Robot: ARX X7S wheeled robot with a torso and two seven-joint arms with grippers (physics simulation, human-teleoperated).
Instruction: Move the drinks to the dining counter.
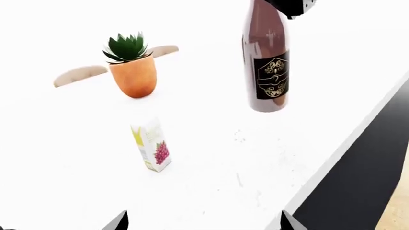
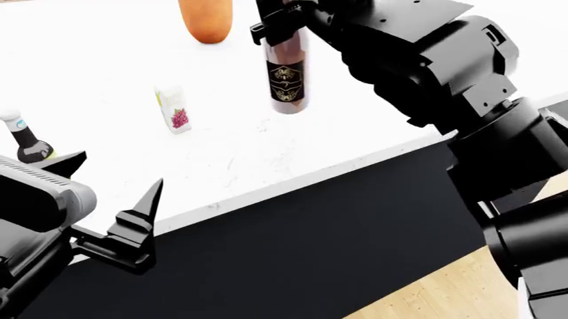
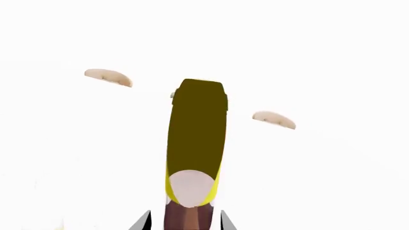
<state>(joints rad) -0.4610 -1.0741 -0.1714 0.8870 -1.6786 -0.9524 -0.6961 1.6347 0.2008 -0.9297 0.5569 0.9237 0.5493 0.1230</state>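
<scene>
The tall dark wine bottle (image 2: 286, 73) with its black-gold label (image 1: 273, 76) is upright over the white dining counter (image 2: 293, 153). My right gripper (image 2: 279, 16) is shut on its neck below the yellow foil top (image 3: 195, 139). I cannot tell whether its base touches the stone. The small white grape carton (image 2: 175, 109) stands on the counter to its left. A small dark bottle (image 2: 26, 143) stands at the far left. My left gripper (image 2: 120, 171) hovers open near the counter's front edge, with nothing between its fingers.
An orange plant pot (image 1: 134, 74) with a green succulent stands behind the carton. Two tan rounded shapes (image 1: 80, 75) show beyond the counter's far side. The counter's black front panel (image 2: 310, 232) drops to a wooden floor (image 2: 443, 292).
</scene>
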